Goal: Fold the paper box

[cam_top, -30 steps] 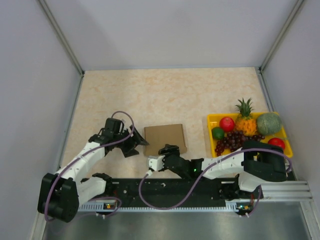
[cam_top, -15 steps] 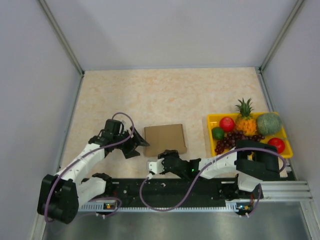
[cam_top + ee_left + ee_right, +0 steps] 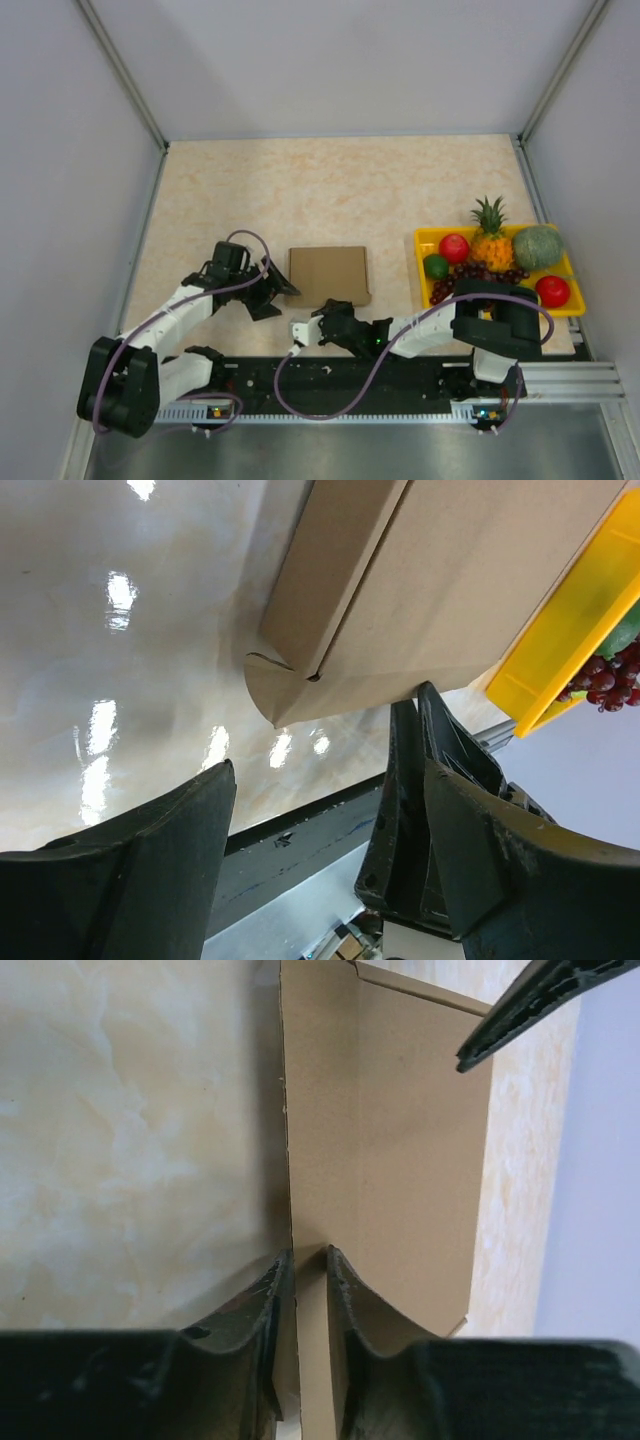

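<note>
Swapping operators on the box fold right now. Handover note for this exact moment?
Left gripper: open, beside the left edge of the paper box, not touching it.
Right gripper: jaws narrow, with the box's near edge between them. A firm grip cannot be confirmed.
Box: on the table in front of both arms, apart from the yellow fruit tray.
Done: the left side wall looks folded and the top panel lies flat.
Left: a rounded tab sticks out at the corner nearest the left gripper. It probably needs tucking, then check the closure.
</note>
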Available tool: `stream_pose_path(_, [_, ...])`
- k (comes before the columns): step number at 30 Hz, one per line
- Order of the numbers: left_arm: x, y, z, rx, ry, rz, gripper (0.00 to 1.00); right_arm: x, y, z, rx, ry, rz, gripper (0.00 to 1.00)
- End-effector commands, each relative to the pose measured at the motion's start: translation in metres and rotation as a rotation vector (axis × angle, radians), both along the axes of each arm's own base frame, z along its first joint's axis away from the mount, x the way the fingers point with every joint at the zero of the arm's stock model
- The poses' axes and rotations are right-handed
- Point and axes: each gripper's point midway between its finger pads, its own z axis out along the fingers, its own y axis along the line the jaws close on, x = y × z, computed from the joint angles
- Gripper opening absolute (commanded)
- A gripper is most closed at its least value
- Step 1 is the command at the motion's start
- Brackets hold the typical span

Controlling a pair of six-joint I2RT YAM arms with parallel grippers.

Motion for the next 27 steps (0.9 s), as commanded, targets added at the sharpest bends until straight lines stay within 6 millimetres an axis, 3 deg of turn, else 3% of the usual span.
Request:
stream_pose_path(1, [0.013,0.0,0.0,-0.003,-0.035,0.029,0.8,0.007,0.005,0.004,0.012,-0.019,-0.01,0.13])
stream_pose_path(7, [0.027,0.002,0.0,0.008,-0.062,0.047,0.81,0.006,0.008,0.008,0.025,-0.017,-0.01,0.0])
stream_pose_path(14, [0.032,0.001,-0.009,0.004,-0.06,0.04,0.82,0.01,0.007,0.024,0.059,0.009,-0.018,0.0])
stream_pose_path(27, [0.043,-0.009,-0.008,-0.066,-0.105,0.045,0.84,0.014,0.006,0.048,0.109,0.004,-0.031,0.0])
